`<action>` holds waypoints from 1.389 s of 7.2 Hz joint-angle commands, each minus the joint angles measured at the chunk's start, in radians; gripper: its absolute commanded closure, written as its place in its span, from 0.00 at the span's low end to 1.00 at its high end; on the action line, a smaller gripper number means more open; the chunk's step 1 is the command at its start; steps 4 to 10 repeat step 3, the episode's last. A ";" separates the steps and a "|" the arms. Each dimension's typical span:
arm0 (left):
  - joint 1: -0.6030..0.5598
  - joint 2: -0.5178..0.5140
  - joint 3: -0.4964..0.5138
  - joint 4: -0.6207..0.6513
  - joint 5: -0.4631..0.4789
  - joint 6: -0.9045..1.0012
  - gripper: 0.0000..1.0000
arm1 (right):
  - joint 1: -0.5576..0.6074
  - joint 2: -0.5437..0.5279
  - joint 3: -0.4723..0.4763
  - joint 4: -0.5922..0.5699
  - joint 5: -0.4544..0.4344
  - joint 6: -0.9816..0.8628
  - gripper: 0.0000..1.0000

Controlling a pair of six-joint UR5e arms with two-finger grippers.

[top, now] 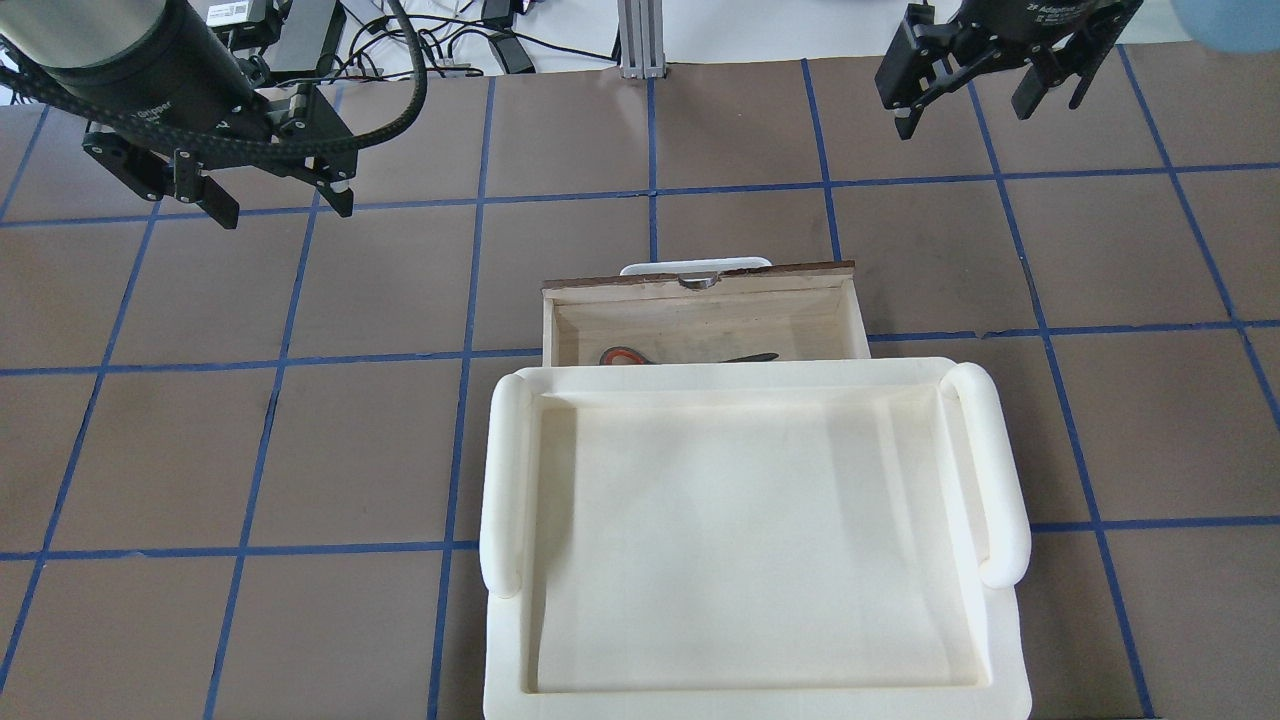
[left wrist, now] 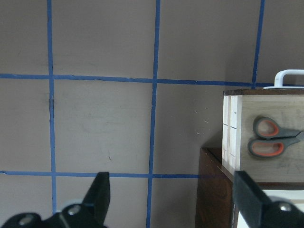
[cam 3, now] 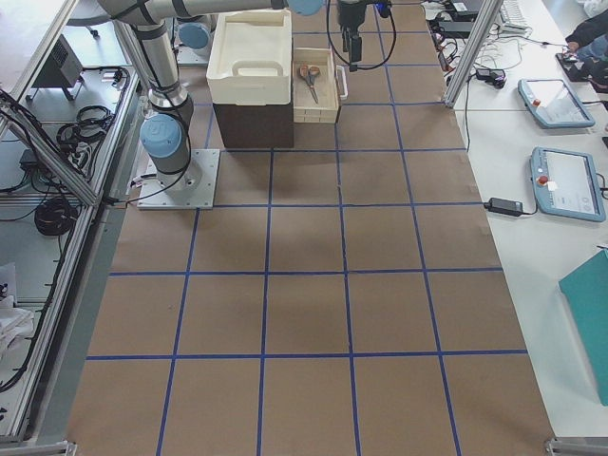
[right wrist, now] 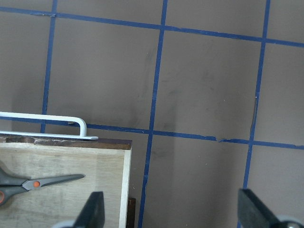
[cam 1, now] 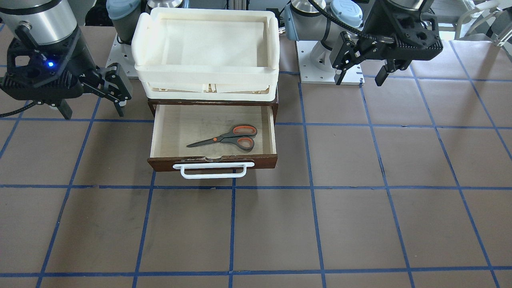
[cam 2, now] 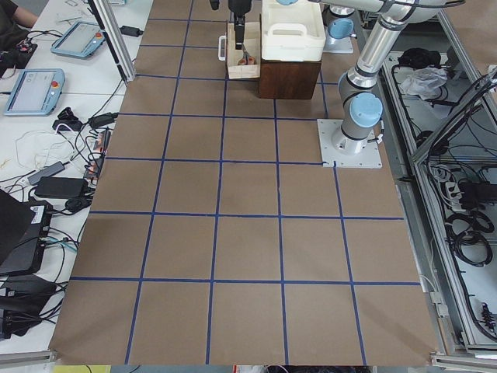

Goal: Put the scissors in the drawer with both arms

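Note:
The scissors (cam 1: 224, 140) lie flat inside the open drawer (cam 1: 264, 161), handles toward my left arm's side. They also show in the overhead view (top: 625, 356), the left wrist view (left wrist: 268, 137) and the right wrist view (right wrist: 38, 183). The drawer has a dark brown front, a white bar handle (cam 1: 214, 170) and a pale interior. My left gripper (cam 1: 360, 78) hangs open and empty beside the drawer, above the table (top: 280, 205). My right gripper (cam 1: 93, 110) is open and empty on the other side (top: 965, 110). Neither touches the drawer.
A cream-white plastic tray (cam 1: 206, 72) sits on the dark brown cabinet (left wrist: 213, 190) above the drawer and hides part of it in the overhead view (top: 505, 470). The brown table has blue tape grid lines. Both arm bases stand behind the cabinet.

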 commanded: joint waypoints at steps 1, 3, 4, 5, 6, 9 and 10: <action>-0.001 0.003 -0.008 -0.001 -0.005 0.001 0.07 | 0.000 0.000 0.000 0.000 0.000 0.000 0.00; -0.001 0.015 -0.010 -0.001 0.004 0.005 0.06 | 0.000 0.000 -0.001 0.000 0.000 0.000 0.00; -0.001 0.015 -0.010 -0.001 0.004 0.005 0.06 | 0.000 0.000 -0.001 0.000 0.000 0.000 0.00; -0.001 0.015 -0.010 -0.001 0.004 0.005 0.06 | 0.000 0.000 -0.001 0.000 0.000 0.000 0.00; -0.001 0.015 -0.010 -0.001 0.004 0.005 0.06 | 0.000 0.000 -0.001 0.000 0.000 0.000 0.00; -0.001 0.015 -0.010 -0.001 0.004 0.005 0.06 | 0.000 0.000 -0.001 0.000 0.000 0.000 0.00; -0.001 0.015 -0.010 -0.001 0.004 0.005 0.06 | 0.000 0.000 -0.001 0.000 0.000 0.000 0.00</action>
